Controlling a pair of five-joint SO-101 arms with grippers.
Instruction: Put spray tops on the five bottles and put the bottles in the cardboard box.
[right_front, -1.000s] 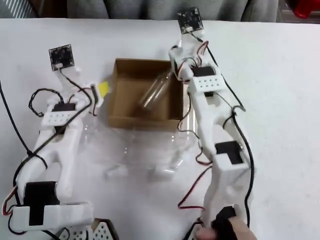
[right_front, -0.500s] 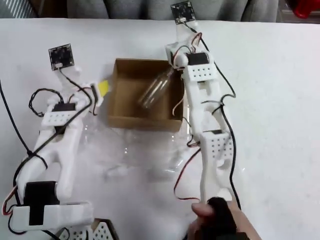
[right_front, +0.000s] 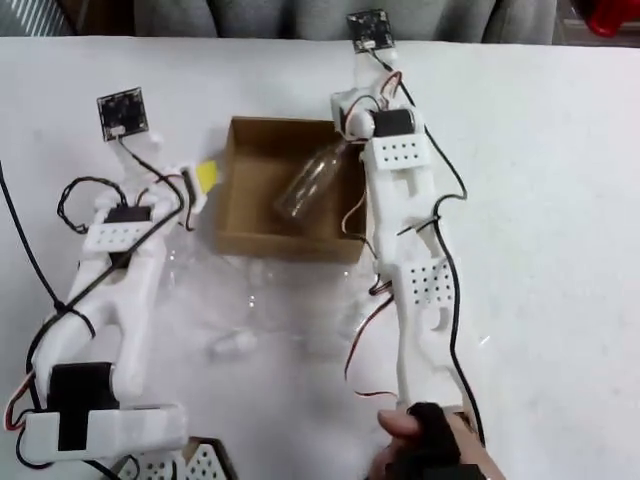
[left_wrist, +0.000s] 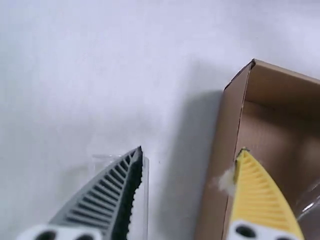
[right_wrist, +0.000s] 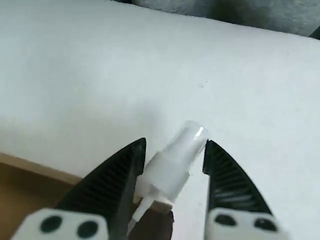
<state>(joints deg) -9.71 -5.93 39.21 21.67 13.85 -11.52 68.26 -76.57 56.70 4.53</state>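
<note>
Progress looks early: the right gripper (right_wrist: 175, 144) pinches one spray-topped clear plastic bottle (right_front: 305, 185) tilted into the brown cardboard box (right_front: 285, 243); the left gripper (left_wrist: 190, 149) gapes empty; other clear bottles (right_front: 260, 300) wait mid-table.

A white table (right_front: 560, 180) spreads across the whole scene. Beyond its far edge runs grey upholstery (right_front: 300, 18), with a red object (right_front: 612, 15) at the far right corner and a grey striped surface (right_front: 28, 15) at the far left corner

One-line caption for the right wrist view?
Right gripper holds a white spray top at the rim of the cardboard box.
</note>
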